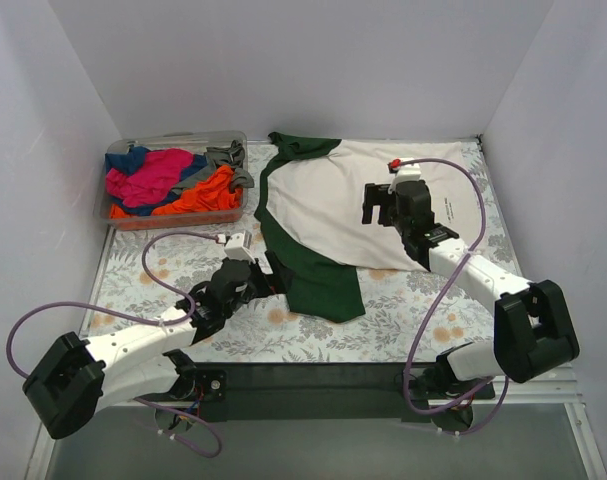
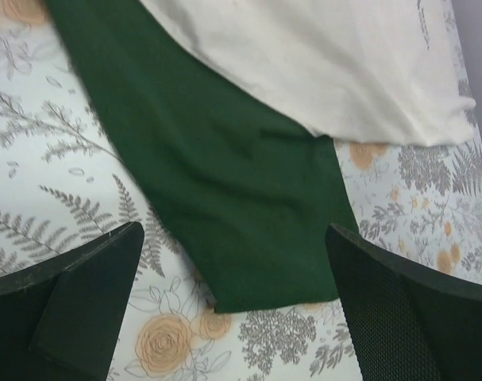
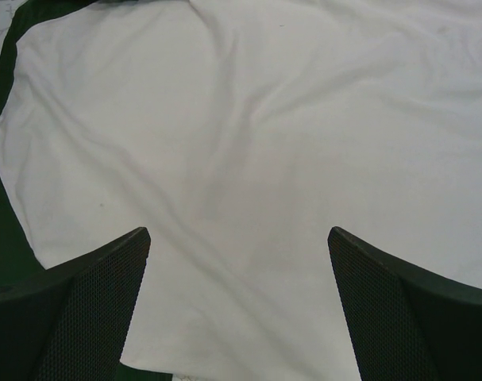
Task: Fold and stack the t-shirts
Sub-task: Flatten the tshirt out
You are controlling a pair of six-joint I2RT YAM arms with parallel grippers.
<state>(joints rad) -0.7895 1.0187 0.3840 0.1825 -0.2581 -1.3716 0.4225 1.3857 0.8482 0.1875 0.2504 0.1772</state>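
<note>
A large cream t-shirt with dark green sleeves lies spread on the floral table, its collar toward the left. One green sleeve points at the near edge, its hem flat on the cloth. My left gripper hovers open just over that sleeve's end, with nothing between its fingers. Over the shirt's cream body my right gripper hangs open and empty. More t-shirts, magenta, orange, blue and grey, are heaped in a bin.
The clear plastic bin stands at the back left corner. White walls close in the table on the left, back and right. Purple cables loop from both arms over the table's front part.
</note>
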